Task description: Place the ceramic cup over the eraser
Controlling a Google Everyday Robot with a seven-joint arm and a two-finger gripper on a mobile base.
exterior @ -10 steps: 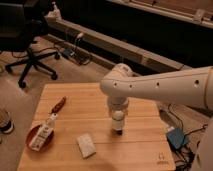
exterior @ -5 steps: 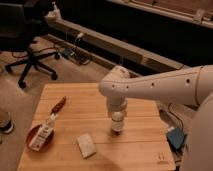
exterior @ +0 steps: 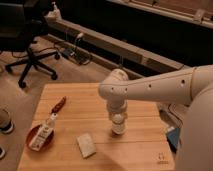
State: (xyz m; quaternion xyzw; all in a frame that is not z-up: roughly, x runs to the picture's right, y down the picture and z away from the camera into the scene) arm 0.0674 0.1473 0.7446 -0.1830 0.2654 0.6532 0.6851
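My tool (exterior: pixel 118 121) points straight down, gripping the ceramic cup (exterior: pixel 118 127) at the desk (exterior: pixel 100 105); I can't see the eraser.

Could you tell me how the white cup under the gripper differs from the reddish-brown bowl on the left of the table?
The ceramic cup is white and small; the reddish-brown bowl is dark and wider. The cup sits directly below the gripper, near the table's middle; the bowl lies at the left edge, away from the arm. The bowl holds a pale item; the cup's contents cannot be seen. Both rest on the wooden table.
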